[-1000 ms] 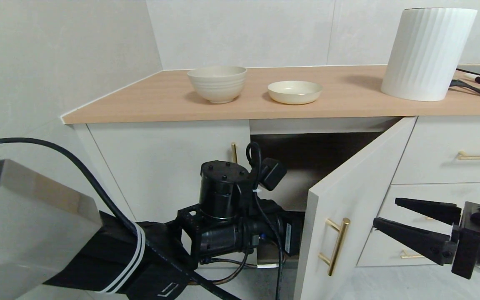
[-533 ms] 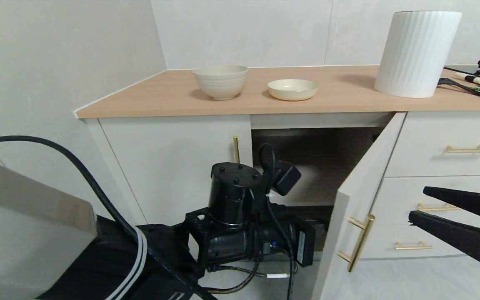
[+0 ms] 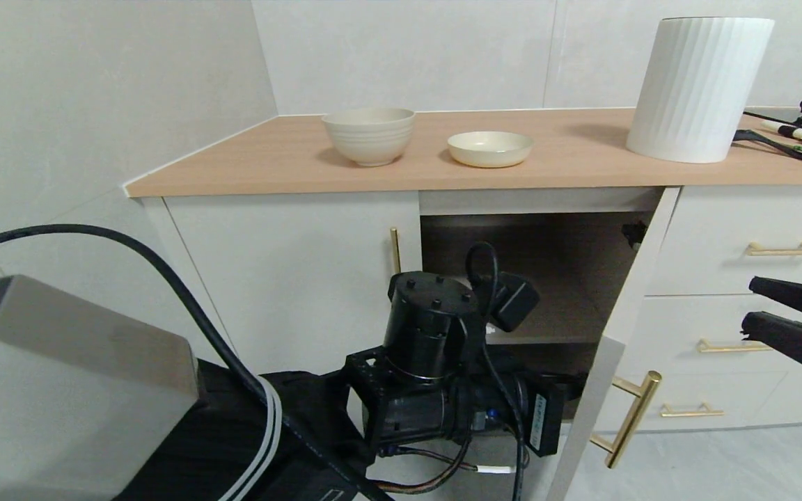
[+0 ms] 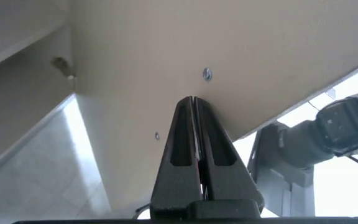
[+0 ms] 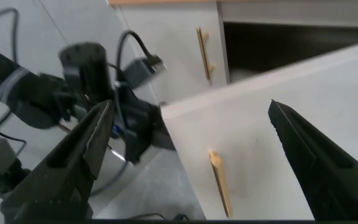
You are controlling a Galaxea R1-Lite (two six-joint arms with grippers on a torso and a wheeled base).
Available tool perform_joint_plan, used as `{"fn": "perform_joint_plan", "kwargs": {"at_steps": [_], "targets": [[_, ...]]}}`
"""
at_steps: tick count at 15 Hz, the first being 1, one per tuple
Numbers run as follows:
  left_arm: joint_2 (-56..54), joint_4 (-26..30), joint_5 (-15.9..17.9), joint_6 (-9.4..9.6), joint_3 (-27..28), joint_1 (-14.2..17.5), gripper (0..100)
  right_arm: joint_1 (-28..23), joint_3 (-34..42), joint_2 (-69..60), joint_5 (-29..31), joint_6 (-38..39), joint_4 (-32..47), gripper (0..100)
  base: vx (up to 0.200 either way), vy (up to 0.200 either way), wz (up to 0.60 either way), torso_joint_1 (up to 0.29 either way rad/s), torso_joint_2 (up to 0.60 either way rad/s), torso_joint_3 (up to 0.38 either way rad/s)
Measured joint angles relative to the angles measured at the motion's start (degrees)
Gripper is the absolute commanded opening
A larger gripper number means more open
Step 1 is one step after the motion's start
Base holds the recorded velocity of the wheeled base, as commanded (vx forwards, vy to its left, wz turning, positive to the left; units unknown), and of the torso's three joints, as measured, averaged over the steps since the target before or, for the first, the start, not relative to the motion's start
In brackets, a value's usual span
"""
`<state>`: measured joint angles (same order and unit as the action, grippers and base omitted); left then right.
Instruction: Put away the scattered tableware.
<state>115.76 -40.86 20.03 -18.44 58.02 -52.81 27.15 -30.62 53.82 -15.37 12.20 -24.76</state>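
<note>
The bowl (image 3: pixel 368 134) stands upright on the wooden counter (image 3: pixel 269 170), toward its left end and about midway between the front and back edges. The shallow dish (image 3: pixel 489 148) sits to the right of it at much the same depth, near it but not touching. Both are pale cream and look empty. Farther right, well apart from the dish, a tall white ribbed container (image 3: pixel 700 87) stands closer to the back edge. Beyond it some dark utensils (image 3: pixel 787 142) lie at the counter's right end. Below the dish the cabinet (image 3: pixel 533 264) is open, with a bare shelf (image 3: pixel 547 320) showing inside. Its door (image 3: pixel 603 369) is swung outward from hinges on the right side, and a gold handle (image 3: pixel 629 426) sticks out near its free edge. The neighbouring left door (image 3: pixel 289 278) is closed, and three drawers (image 3: pixel 756 229) with gold pulls are stacked to the right of the opening. The left gripper (image 4: pixel 193 102) is low at the cabinet opening, its jaws pressed together with nothing between them. Its tips point at a pale panel with small screw heads, apparently the inside face of the open door, and I cannot tell whether they touch it. The right gripper (image 3: pixel 748 301) hangs in front of the drawers, outside the open door, its jaws spread wide and holding nothing.
</note>
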Motion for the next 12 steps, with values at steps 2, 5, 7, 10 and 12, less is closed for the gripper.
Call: {"fn": "perform_joint_plan", "kwargs": {"at_steps": [2,5,7,10,12], "targets": [[1.1,1.1,0.1,0.0,1.9,-1.5,0,0.0,-0.6,-0.5,0.0,0.0,0.0,100,0.0,0.0,0.0,0.0,0.0,0.0],[2.9,6.7,0.2,0.0,7.4,-4.1,0,0.0,-1.4,-1.3,0.0,0.0,0.1,100,0.0,0.0,0.0,0.0,0.0,0.0],[4.0,11.7,0.4,0.02,11.2,-6.4,0,0.0,-1.8,-1.4,-0.1,0.0,0.1,100,0.0,0.0,0.0,0.0,0.0,0.0],[5.2,13.0,0.3,0.05,13.5,-8.1,0,0.0,-2.0,-1.1,-0.2,0.0,0.1,100,0.0,0.0,0.0,0.0,0.0,0.0],[4.3,13.0,-1.2,-0.07,13.7,-7.5,0,0.0,-2.0,-0.6,-0.2,0.0,0.0,100,0.0,0.0,0.0,0.0,0.0,0.0]]}}
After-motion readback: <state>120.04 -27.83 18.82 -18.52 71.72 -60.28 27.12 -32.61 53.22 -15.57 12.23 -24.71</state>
